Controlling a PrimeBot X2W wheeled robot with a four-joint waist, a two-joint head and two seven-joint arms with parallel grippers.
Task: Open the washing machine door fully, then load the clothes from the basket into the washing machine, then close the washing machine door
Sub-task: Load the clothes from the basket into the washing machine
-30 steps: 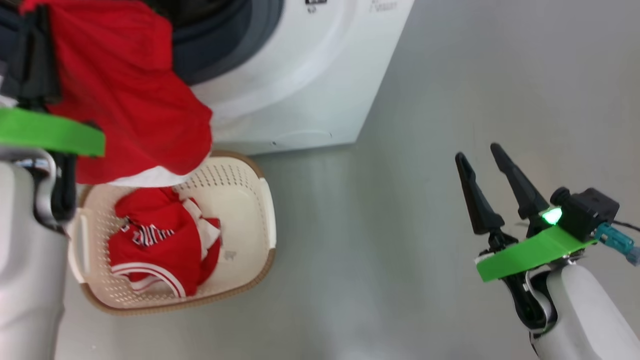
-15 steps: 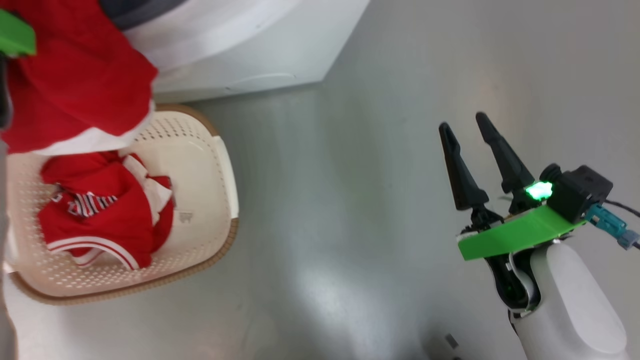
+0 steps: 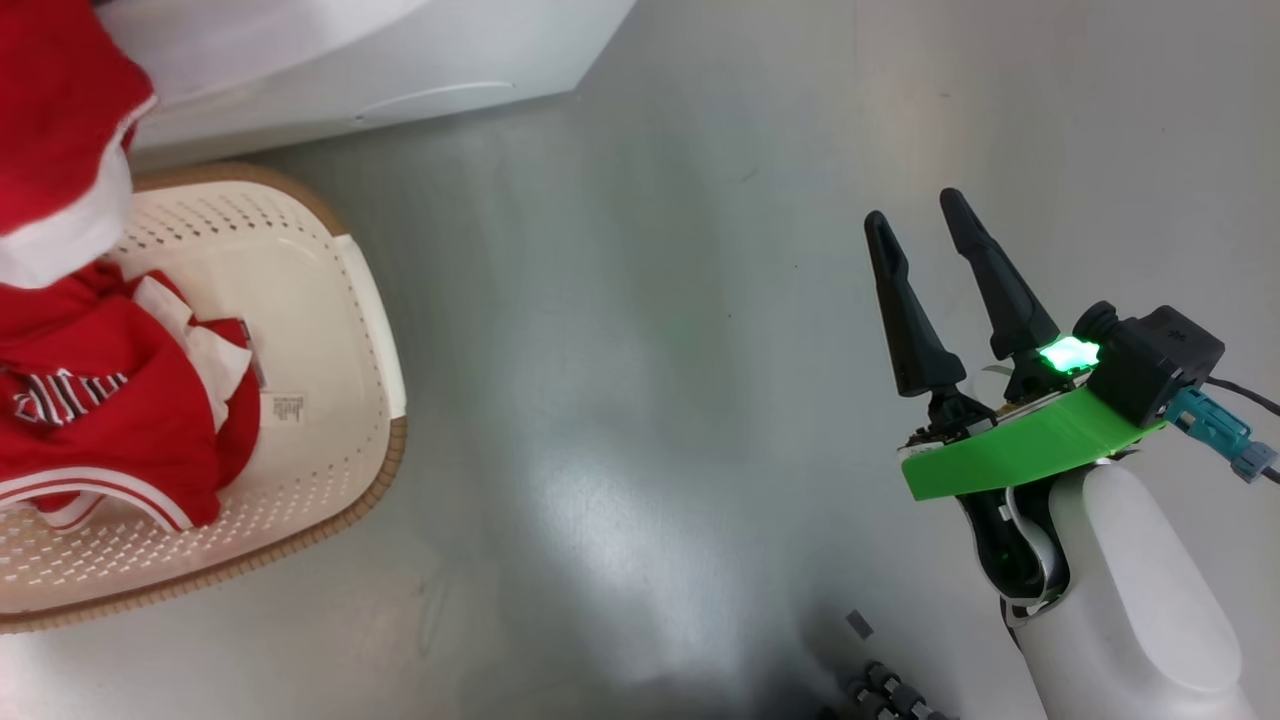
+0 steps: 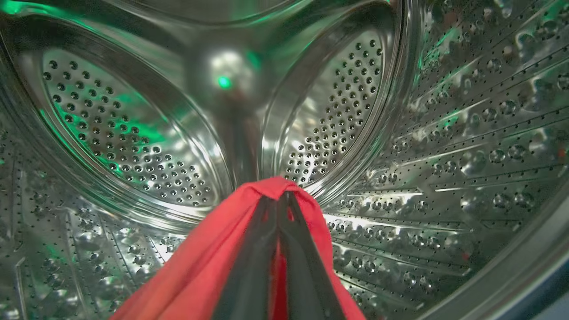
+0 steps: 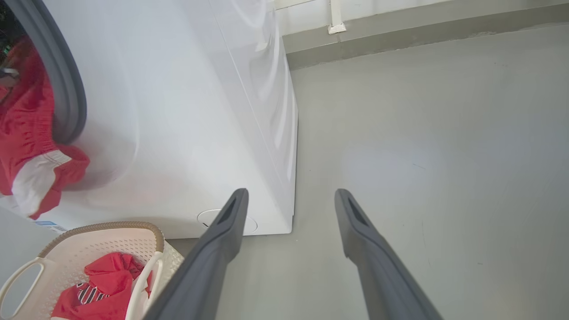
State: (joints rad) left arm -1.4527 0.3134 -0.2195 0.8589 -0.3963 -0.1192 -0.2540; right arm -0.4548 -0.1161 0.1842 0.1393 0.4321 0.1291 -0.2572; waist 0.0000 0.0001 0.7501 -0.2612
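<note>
The red garment hangs limp and light from the left claw, whose fingers are pinched together on a fold of it inside the steel drum. Its tail trails over the washer front (soft stuff, likely to snag). Another garment lies crumpled in the basket, and is best pinched at a raised bunch. The right claw hovers over the floor, fingers apart, holding nothing.

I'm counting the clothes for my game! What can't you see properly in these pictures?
Head view: the left edge cuts off the basket.
Head view: its bottom label is too small to read.
Head view: the clothes hide whatever lies beneath them.
Left wrist view: the red garment in the left gripper runs off the bottom edge, hiding the drum below.
</note>
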